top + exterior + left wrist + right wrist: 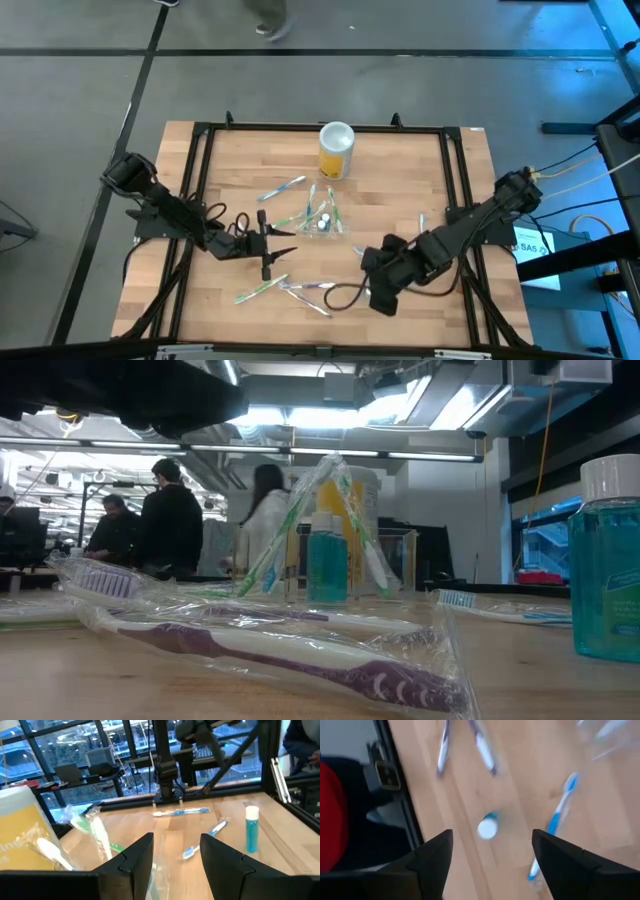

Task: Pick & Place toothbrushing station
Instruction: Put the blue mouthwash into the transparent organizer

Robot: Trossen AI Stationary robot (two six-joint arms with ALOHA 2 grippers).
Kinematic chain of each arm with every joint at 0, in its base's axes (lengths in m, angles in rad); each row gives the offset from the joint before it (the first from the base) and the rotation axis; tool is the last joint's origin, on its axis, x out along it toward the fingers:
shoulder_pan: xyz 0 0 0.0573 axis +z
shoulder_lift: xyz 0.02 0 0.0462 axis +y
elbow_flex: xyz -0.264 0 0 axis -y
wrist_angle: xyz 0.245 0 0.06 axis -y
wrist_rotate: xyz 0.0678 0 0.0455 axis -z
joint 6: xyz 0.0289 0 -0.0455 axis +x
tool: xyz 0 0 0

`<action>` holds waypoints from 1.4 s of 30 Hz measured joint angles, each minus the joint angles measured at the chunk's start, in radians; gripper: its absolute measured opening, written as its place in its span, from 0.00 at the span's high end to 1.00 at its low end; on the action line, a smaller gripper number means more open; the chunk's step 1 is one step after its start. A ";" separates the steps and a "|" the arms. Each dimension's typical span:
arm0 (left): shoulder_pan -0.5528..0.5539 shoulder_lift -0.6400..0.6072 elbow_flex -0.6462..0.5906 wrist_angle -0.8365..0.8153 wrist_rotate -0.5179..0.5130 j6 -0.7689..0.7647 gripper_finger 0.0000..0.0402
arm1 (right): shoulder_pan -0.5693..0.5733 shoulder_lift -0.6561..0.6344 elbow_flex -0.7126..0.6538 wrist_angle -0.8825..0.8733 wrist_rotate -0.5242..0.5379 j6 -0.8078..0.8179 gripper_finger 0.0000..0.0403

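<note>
My left hand (268,243): low over the bench left of centre, fingers (135,862) apart with nothing between them, pointing toward the middle of the bench
My right hand (383,296): above the near right part of the bench, fingers (436,857) apart and empty, looking down on loose toothbrushes and the white-capped bottle
Toothbrushing station (324,222): the clear container at the bench's centre, just beside my left hand's reach and up-left of my right hand; green-handled brushes lean inside it, and in the low view it shows as a see-through peak (330,525) with a small blue bottle inside
Bench (230,190): light wooden boards inside a black frame
Yellow canister (336,150): upright with a white lid, toward the far edge, just behind the station and apart from it
Blue mouthwash bottle (487,827): small, white-capped, standing on the wood below my right hand; the left wrist view also shows it upright (251,828) near the frame
Blue toothbrushes: one lies flat near the far frame (181,812), another lies slanted beside the bottle (206,838)
Wrapped purple toothbrush (300,655): in clear plastic, lying flat at the near edge, closest to the low camera
Loose brushes near front edge (262,290): green and pale ones scattered between my two hands
People (165,520): standing in the room beyond the bench, well apart from it
</note>
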 joint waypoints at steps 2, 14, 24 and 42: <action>0.000 0.000 0.000 -0.012 0.001 -0.006 0.61 | 0.005 0.026 0.000 0.009 -0.026 0.005 0.31; -0.001 0.000 0.000 -0.034 0.002 -0.045 0.61 | 0.007 0.138 0.000 0.025 -0.114 0.075 0.38; -0.001 0.000 0.000 -0.033 0.003 -0.057 0.61 | 0.002 0.179 0.000 0.018 -0.091 0.097 0.38; -0.001 0.000 0.000 -0.032 0.040 -0.057 0.61 | -0.053 0.267 0.000 0.026 -0.185 0.139 0.36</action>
